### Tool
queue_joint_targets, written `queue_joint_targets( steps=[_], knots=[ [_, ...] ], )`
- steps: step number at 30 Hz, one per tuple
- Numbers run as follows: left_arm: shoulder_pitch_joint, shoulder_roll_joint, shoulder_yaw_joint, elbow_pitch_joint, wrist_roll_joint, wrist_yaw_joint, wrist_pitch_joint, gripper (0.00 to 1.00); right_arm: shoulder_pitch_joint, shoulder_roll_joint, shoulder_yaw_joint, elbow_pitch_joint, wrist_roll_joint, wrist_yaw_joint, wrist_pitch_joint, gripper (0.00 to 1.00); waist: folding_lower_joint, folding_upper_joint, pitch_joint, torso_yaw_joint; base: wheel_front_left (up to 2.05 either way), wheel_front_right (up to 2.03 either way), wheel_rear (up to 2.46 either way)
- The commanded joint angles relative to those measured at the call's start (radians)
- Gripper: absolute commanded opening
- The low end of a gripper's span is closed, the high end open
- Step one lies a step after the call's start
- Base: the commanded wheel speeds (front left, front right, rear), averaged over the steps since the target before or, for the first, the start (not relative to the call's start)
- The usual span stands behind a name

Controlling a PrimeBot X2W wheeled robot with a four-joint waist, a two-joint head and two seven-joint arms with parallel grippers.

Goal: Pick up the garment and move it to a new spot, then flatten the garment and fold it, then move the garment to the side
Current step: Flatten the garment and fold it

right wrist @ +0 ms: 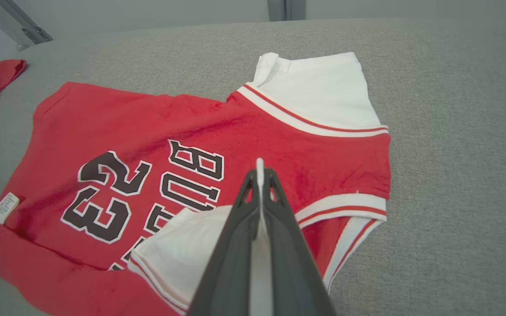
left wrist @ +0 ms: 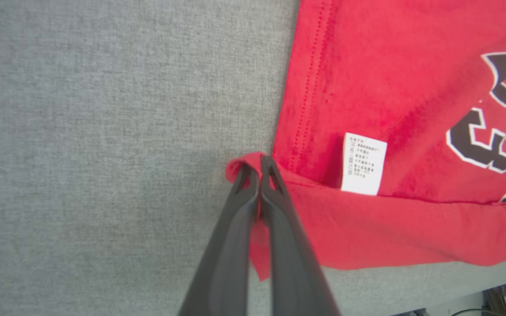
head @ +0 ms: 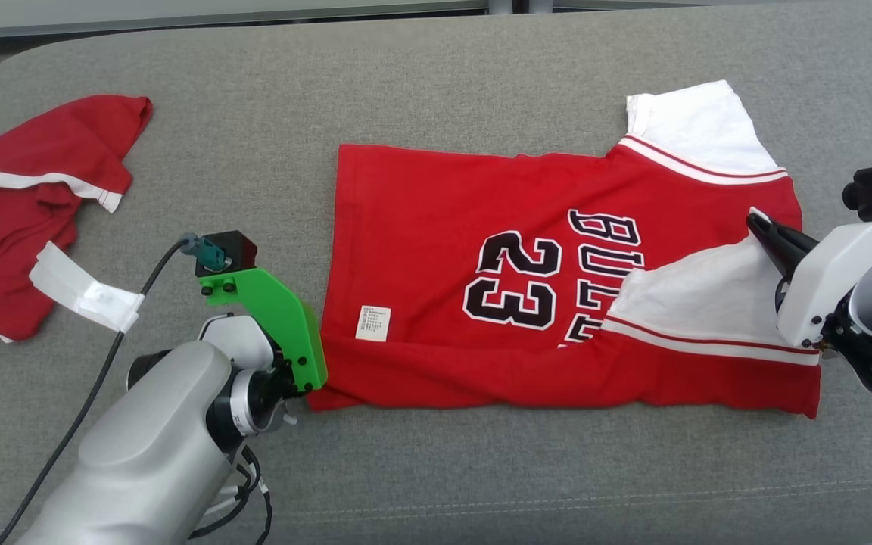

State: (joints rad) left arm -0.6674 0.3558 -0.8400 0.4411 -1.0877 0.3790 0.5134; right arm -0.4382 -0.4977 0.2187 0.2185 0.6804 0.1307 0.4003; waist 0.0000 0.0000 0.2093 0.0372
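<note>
The left gripper (left wrist: 258,169) pinches the red fabric jersey's (head: 436,250) hem corner. The right gripper (right wrist: 259,173) clamps its white sleeve (right wrist: 178,250)

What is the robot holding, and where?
The red jersey: left gripper pinches a hem corner; right gripper pinches the white sleeve.

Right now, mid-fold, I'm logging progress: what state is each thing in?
Jersey: lying flat, print up, near edge folded over.
Near sleeve: folded onto the print.
Far sleeve: spread flat.
Left gripper: shut on the jersey's hem corner.
Right gripper: shut on the near sleeve.
Red cloth: crumpled, off to the left.
</note>
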Motion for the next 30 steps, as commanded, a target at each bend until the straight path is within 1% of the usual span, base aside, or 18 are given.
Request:
queue_joint_targets(
  steps=[1, 3, 5, 10, 13, 17, 20, 21, 22, 23, 29, 30],
  knots=[
    [-0.019, -0.002, 0.005, 0.007, 0.008, 0.004, -0.002, 0.0, -0.016, -0.01, 0.004, 0.012, -0.011, 0.0, -0.017, 0.0, 0.0, 0.0, 0.002, 0.002, 0.0, 0.0, 0.0],
    [-0.025, -0.004, 0.002, 0.016, 0.012, 0.006, -0.004, 0.0, -0.03, -0.01, 0.009, 0.039, -0.017, 0.0, -0.038, 0.0, 0.0, 0.0, 0.004, 0.004, 0.0, 0.0, 0.0],
    [-0.027, -0.009, 0.005, 0.024, 0.001, -0.002, -0.001, 0.0, -0.044, -0.007, 0.016, 0.057, -0.02, 0.0, -0.06, 0.0, 0.0, 0.0, 0.005, 0.005, 0.0, 0.0, 0.0],
    [-0.036, -0.016, 0.017, 0.04, 0.003, -0.01, -0.031, 0.0, -0.066, -0.012, 0.033, 0.098, -0.034, 0.0, -0.094, 0.0, 0.0, 0.0, 0.006, 0.006, 0.0, 0.0, 0.0],
    [-0.048, -0.031, 0.024, 0.049, 0.007, -0.017, -0.057, 0.0, -0.069, -0.012, 0.029, 0.123, -0.033, 0.0, -0.104, 0.0, 0.0, 0.0, 0.003, 0.007, 0.0, 0.0, 0.0],
    [-0.057, -0.047, 0.024, 0.066, 0.008, -0.025, -0.069, 0.0, -0.055, -0.008, 0.033, 0.144, -0.029, 0.0, -0.077, 0.0, 0.0, 0.0, -0.001, 0.003, 0.0, 0.0, 0.0],
    [-0.068, -0.049, 0.021, 0.08, 0.015, -0.02, -0.073, 0.0, -0.062, -0.001, 0.036, 0.148, -0.04, 0.0, -0.093, 0.0, 0.0, 0.0, -0.002, -0.004, 0.0, 0.0, 0.0],
    [-0.068, -0.049, 0.017, 0.087, 0.016, -0.019, -0.069, 0.0, -0.068, 0.004, 0.04, 0.146, -0.042, 0.0, -0.106, 0.08, 0.0, 0.0, -0.002, -0.006, 0.0, 0.0, 0.0],
    [-0.068, -0.049, 0.015, 0.092, 0.018, -0.02, -0.069, 0.46, -0.074, 0.01, 0.041, 0.147, -0.041, 0.0, -0.119, 0.98, 0.0, 0.0, -0.001, -0.008, 0.0, 0.0, 0.0],
    [-0.069, -0.048, 0.014, 0.097, 0.019, -0.021, -0.073, 1.0, -0.08, 0.014, 0.037, 0.152, -0.043, 0.0, -0.132, 1.0, 0.0, 0.0, -0.001, -0.01, 0.0, 0.0, 0.0],
    [-0.068, -0.052, 0.028, 0.109, 0.041, -0.039, -0.156, 1.0, -0.103, 0.029, 0.037, 0.175, -0.079, 0.0, -0.236, 1.0, 0.0, 0.0, -0.009, -0.007, 0.0, 0.0, 0.0],
    [-0.059, -0.045, 0.037, 0.104, 0.055, -0.056, -0.211, 1.0, -0.11, 0.041, 0.015, 0.176, -0.072, 0.0, -0.282, 1.0, 0.0, 0.0, -0.018, -0.007, 0.0, 0.0, 0.0]
  ],
)
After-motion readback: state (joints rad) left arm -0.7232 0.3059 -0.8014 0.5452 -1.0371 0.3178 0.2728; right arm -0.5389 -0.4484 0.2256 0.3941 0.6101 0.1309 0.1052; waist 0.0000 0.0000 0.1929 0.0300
